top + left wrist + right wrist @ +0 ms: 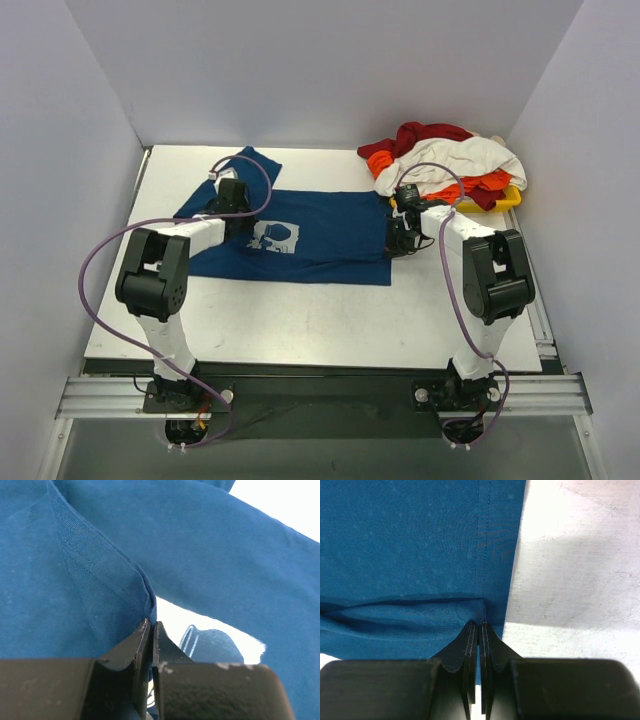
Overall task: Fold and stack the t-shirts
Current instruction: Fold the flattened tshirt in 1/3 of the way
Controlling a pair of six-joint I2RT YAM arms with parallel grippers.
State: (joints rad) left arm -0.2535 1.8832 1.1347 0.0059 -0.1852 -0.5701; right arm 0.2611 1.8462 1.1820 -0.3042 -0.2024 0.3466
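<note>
From the top, most of the dark blue t-shirt (330, 235) can be seen. It lies spread out on the white counter (300, 320), in the middle and a bit to the left, with its pale print (275, 238) facing up. Only the top view shows the heap at the back right: a dark red t-shirt (428, 133), a white t-shirt (470, 158) and an orange t-shirt (378, 160), piled on a yellow tray (505, 200). The heap sits just beside the right arm (495, 270) and near the blue shirt's right edge. From up there the arms hide the fingertips. The wrist cameras show them up close. The left end effector (151, 630) is squeezed tight on a stitched fold of the blue cloth, held up so that a bit of the print shows under it. The right end effector (478, 629) is squeezed tight on the blue shirt's stitched edge, right where the cloth meets the bare counter.
</note>
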